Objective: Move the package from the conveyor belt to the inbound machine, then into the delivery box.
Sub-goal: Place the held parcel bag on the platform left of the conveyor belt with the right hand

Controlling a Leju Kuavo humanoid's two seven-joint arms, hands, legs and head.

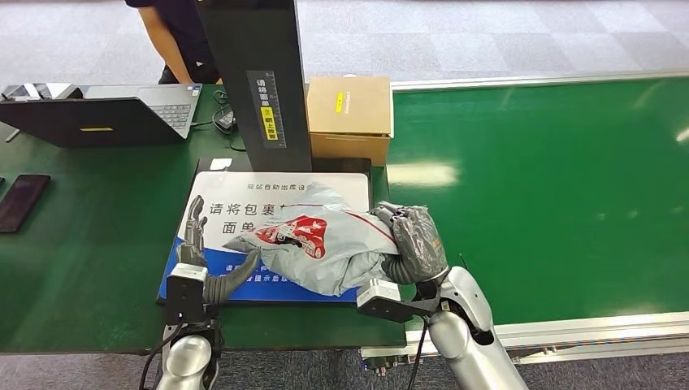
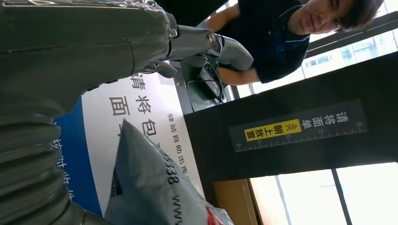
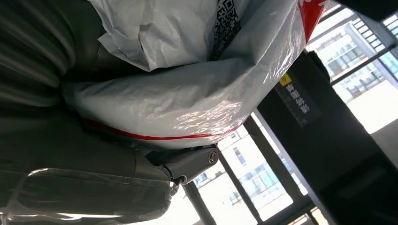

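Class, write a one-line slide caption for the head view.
Right hand grips grey package over the inbound machine's printed mat; left hand open beside it.

Package on the machine's mat, box behind.

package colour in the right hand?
Grey plastic mailer with red-and-white print; clearest in the head view, gripped by the right hand.
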